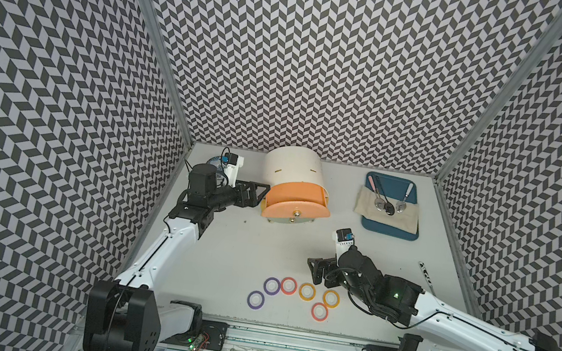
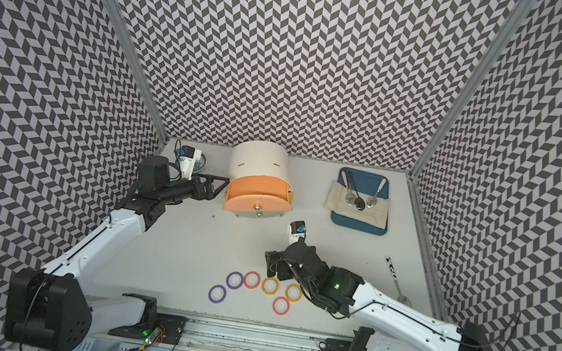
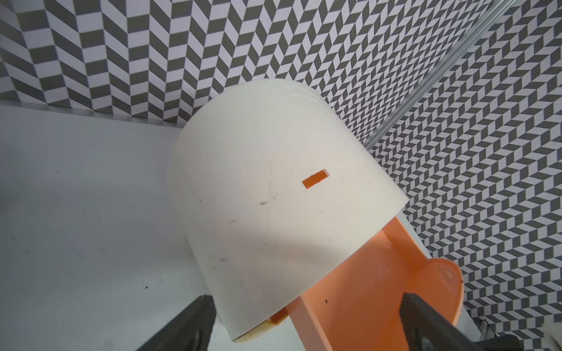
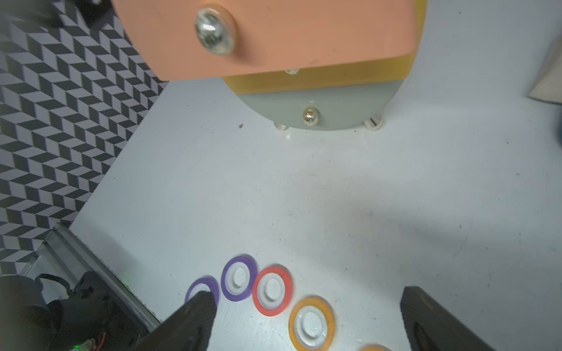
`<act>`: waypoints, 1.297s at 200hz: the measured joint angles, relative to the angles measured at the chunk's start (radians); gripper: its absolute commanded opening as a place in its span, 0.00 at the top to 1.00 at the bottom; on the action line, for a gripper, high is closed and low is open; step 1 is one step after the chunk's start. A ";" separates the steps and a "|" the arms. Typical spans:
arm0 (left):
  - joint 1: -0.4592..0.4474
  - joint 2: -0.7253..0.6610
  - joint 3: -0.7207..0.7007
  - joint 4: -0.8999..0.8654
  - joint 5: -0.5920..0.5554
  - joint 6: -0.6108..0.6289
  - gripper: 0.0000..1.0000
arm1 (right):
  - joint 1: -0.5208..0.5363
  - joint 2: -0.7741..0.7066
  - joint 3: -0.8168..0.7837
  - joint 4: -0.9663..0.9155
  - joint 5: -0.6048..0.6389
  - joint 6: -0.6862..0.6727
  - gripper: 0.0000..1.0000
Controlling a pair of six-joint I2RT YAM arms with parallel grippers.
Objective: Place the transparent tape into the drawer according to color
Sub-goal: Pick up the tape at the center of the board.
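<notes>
Peach drawer (image 1: 294,213) open, both jaws wide and empty: the right arm (image 1: 457,323) should straddle only the rightmost orange ring (image 1: 288,285).

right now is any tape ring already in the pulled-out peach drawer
No, all six tape rings lie flat on the table, well apart from the peach drawer.

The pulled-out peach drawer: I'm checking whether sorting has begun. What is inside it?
The drawer is bare where it shows, nothing in it. Its rear is covered by the white cabinet, so that part cannot be seen. All six tape rings lie on the table.
</notes>
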 measured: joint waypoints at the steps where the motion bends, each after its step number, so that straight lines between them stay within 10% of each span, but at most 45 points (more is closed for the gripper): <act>1: 0.000 -0.002 0.000 -0.002 -0.001 0.001 0.00 | -0.003 0.000 -0.001 -0.002 -0.004 0.000 0.05; 49: 0.013 -0.058 -0.038 -0.077 -0.078 0.011 0.00 | -0.143 0.040 -0.007 -0.155 -0.099 0.013 0.16; 259: 0.037 -0.058 -0.121 -0.117 -0.084 0.011 0.00 | -0.107 0.379 0.004 -0.351 -0.222 -0.012 0.51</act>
